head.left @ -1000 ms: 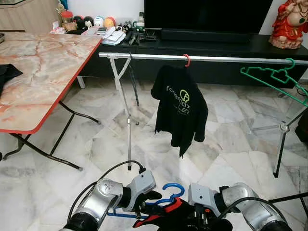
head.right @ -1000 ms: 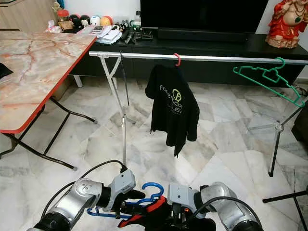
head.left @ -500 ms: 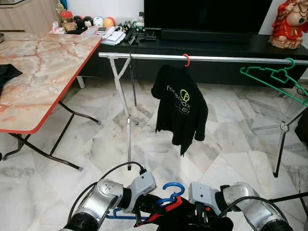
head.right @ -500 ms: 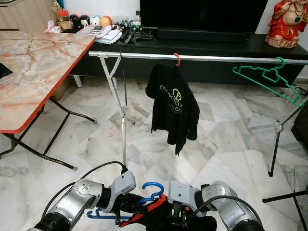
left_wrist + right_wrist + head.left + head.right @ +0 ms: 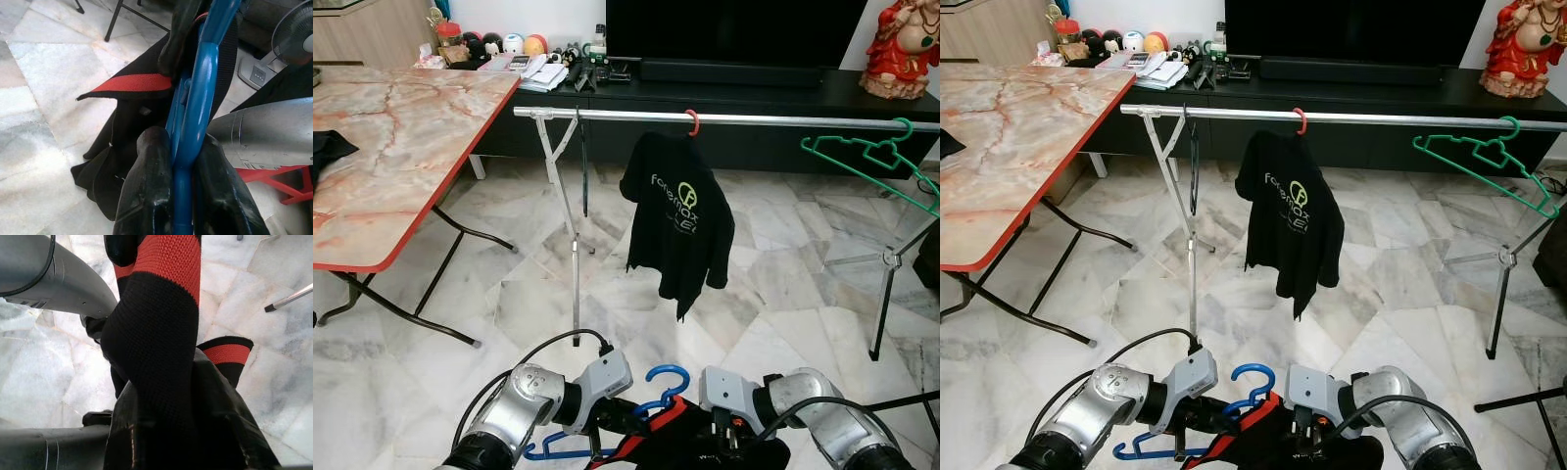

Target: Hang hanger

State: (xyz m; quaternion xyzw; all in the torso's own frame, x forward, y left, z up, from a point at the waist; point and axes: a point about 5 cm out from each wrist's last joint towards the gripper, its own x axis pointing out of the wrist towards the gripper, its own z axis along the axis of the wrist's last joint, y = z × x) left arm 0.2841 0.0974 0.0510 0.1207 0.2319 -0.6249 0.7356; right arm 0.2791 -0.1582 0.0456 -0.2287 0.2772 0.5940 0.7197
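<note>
Low in front of me, my left gripper (image 5: 178,196) is shut on a blue hanger (image 5: 664,388) that carries a black garment with red trim (image 5: 656,441). My right gripper (image 5: 186,421) is shut on that garment's black-and-red fabric (image 5: 161,328). A silver clothes rail (image 5: 724,118) runs across the room ahead. A black T-shirt (image 5: 677,220) hangs from it on a red hanger (image 5: 693,121). A green hanger (image 5: 871,157) hangs bare at the rail's right end.
A marble-topped folding table (image 5: 382,147) with a red edge stands at left. A black TV console (image 5: 724,93) runs behind the rail. The rail's stand legs (image 5: 574,255) rise from the marble floor. A red figurine (image 5: 901,44) sits at the far right.
The blue hanger's hook and the garment's collar have risen slightly between my grippers. The shirt on the rail swings a little.
</note>
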